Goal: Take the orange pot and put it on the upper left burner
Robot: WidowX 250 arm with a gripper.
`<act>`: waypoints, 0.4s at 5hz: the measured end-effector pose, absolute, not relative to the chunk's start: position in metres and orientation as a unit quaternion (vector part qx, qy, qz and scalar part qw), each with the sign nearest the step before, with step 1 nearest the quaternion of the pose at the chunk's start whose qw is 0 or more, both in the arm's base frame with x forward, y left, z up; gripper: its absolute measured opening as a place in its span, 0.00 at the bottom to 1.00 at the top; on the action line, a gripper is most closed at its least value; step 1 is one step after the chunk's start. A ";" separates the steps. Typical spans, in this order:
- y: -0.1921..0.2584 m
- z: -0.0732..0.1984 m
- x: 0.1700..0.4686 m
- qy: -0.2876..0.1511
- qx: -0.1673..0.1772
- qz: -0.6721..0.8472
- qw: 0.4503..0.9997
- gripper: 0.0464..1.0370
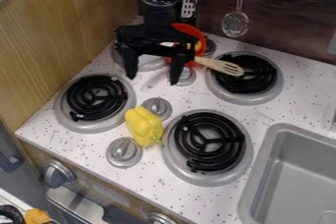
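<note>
- Pot (192, 30), orange, sits at the back of the stove top, between the two rear burners, partly hidden by the arm; a bit of yellow shows inside it. Whether it stands level I cannot tell, so check that before picking a grip.
- Wooden spatula (226, 66) runs out from beside the pot, its slotted end over the upper right burner (275, 89). Whether the two touch is unclear; pinch clear of the handle, or it may drag along.
- Tool (153, 79) hangs with its fingers spread and nothing seen between them, one finger close to the pot in view. The step in hand looks like lining up for the grasp: bring that gap over the rim or wall first, then lower, since a finger landing outside would likely shove the pot away.
- Upper left burner (150, 63) lies close by, partly behind the fingers. A short, low lift should do, high enough to pass the knob (185, 76) in front.
- Yellow pepper (139, 122) lies well forward of all this, so no need to work around it.
</note>
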State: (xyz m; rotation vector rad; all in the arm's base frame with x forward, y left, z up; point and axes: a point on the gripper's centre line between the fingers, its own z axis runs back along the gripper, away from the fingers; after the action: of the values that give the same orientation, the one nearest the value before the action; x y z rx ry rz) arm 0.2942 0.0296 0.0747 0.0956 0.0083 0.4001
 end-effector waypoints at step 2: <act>0.006 0.063 0.279 0.013 0.035 0.221 0.975 0.96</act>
State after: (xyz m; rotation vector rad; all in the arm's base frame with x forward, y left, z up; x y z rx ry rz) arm 0.2791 0.0059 0.0633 0.0700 0.0265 0.4452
